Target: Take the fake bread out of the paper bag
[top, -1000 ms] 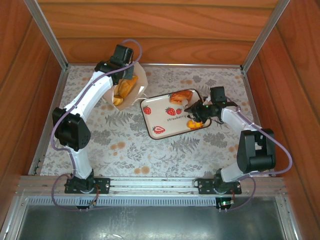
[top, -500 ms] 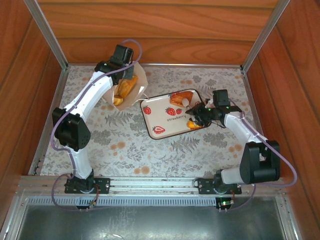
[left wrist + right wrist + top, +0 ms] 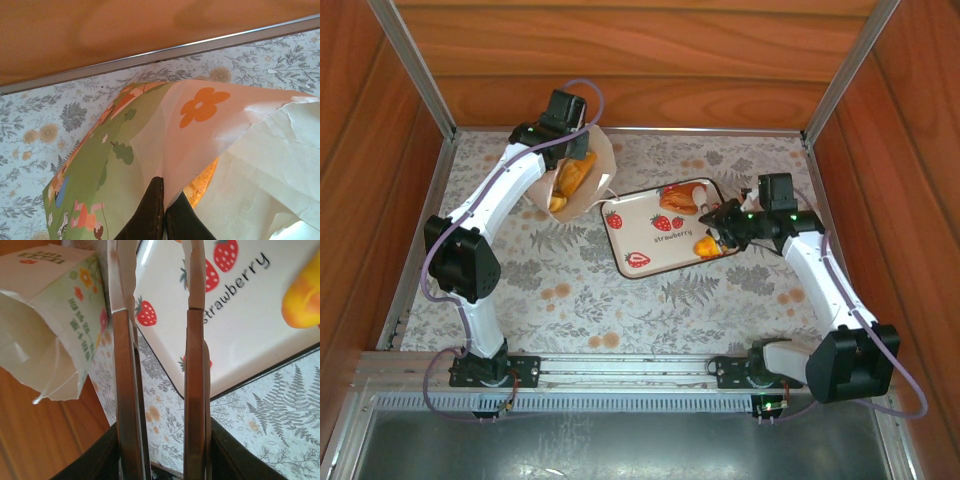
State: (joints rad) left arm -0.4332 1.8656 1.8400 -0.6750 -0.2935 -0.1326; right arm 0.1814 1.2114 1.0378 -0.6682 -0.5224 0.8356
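A: Where was the fake bread (image 3: 574, 173)?
B: Inside the paper bag (image 3: 603, 160), upper left; my left pincer (image 3: 164, 210) clenched its rim. Right pincer (image 3: 159, 280) held tongs over the tray (image 3: 640, 228); I'd enter the mouth straight.

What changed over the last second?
The right hand drew back rightward, holding tongs, off the orange bread, which lies on the tray; its elbow swung toward the near edge. The left hand stayed shut on the paper bag.
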